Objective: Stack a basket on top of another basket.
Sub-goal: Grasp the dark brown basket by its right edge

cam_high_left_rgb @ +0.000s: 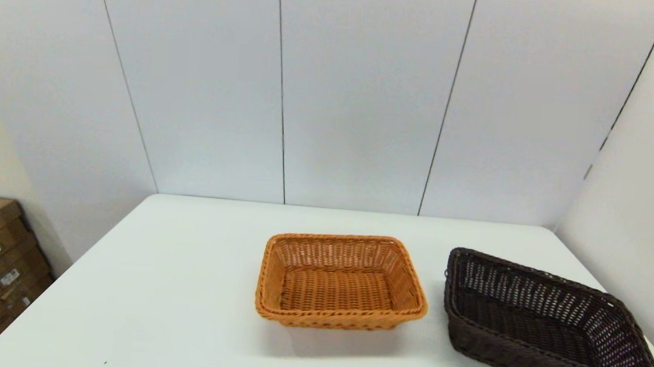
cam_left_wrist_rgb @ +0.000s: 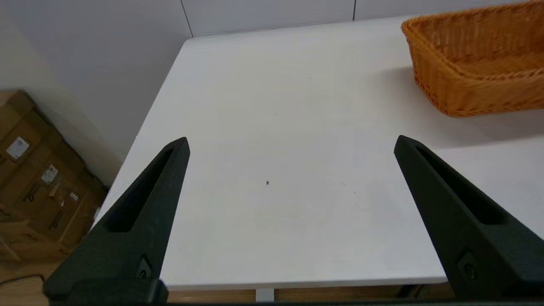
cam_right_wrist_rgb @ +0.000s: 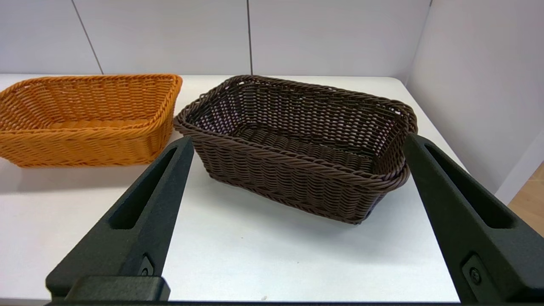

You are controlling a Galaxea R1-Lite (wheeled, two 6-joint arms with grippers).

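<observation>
Right wrist view: the right gripper [cam_right_wrist_rgb: 297, 142] hangs over the table's near edge, its two black fingers [cam_right_wrist_rgb: 140, 221] spread wide apart and holding nothing.
Dark basket: the dark brown basket [cam_right_wrist_rgb: 297, 148] sits just ahead of that claw, framed between the two fingertips, apart from both. It stands flat on the white table [cam_right_wrist_rgb: 255, 255], turned at an angle so that one corner points back toward the claw.
Dark basket, contents: its woven floor shows bare.
Orange basket: the orange-tan basket [cam_right_wrist_rgb: 87, 119] lies beyond the claw's left finger, just beside the dark one; a narrow gap of table shows between their rims, so they do not touch.
Wall panels: grey panels [cam_right_wrist_rgb: 170, 34] rise behind both baskets, farther from the claw.
Left wrist view: the left gripper [cam_left_wrist_rgb: 291, 142] hovers at the table's near edge over bare white surface, fingers [cam_left_wrist_rgb: 140, 216] wide apart and gripping nothing.
Orange basket from the left claw: it sits ahead and off toward the right-finger side, well apart from the fingertips, only partly in frame.
Cardboard boxes: brown boxes [cam_left_wrist_rgb: 34, 178] stand on the floor off the table's left side, outside the left finger.
Head view: neither arm shows; the orange-tan basket stands mid-table, upright, with the dark brown basket to its right, skewed, near the table's right edge.
Stacking: not done; both baskets rest separately on the table.
</observation>
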